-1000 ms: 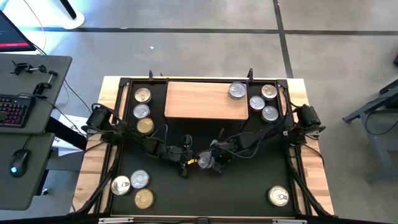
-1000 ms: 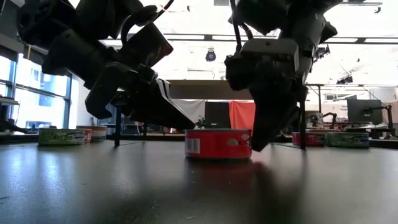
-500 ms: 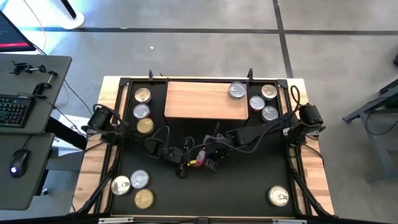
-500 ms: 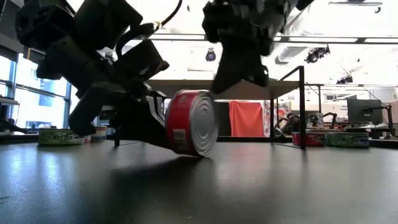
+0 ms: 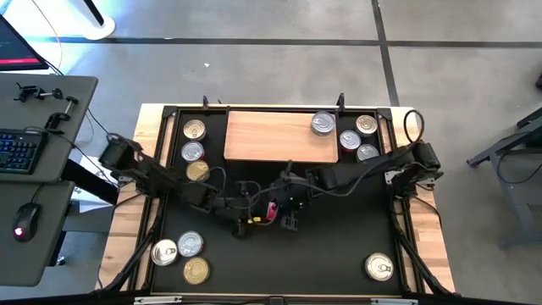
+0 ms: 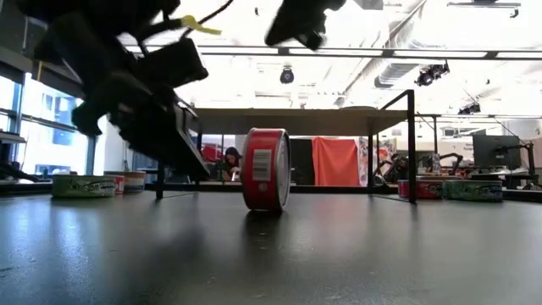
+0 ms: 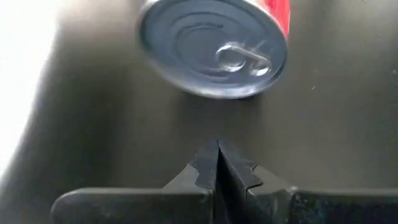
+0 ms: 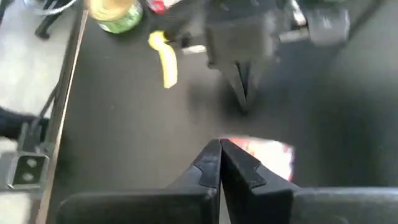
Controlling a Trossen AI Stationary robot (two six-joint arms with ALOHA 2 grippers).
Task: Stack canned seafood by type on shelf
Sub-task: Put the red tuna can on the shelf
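Observation:
A red-sided tin point(image 5: 271, 209) stands on its edge on the black mat, its silver pull-tab lid point(image 7: 214, 46) facing my left gripper. In the low view the tin point(image 6: 265, 169) rests on its round side wall. My left gripper point(image 5: 256, 213) is shut, just left of the tin and apart from it point(image 7: 218, 146). My right gripper point(image 5: 288, 219) is shut, raised above the tin point(image 8: 220, 146). The wooden shelf point(image 5: 279, 135) stands at the far side with one silver-lidded tin point(image 5: 322, 124) on its right end.
Three tins point(image 5: 194, 151) stand left of the shelf, three point(image 5: 356, 140) at its right. Three more point(image 5: 182, 254) stand at the near left and one point(image 5: 379, 267) at the near right. The shelf's thin black legs point(image 6: 412, 144) show in the low view.
The red tin stood flat between both grippers. It was tipped over against my left gripper and now stands on its edge, clear of both. My right gripper has risen and drawn off it. My left gripper has drawn back a little toward the table's left.

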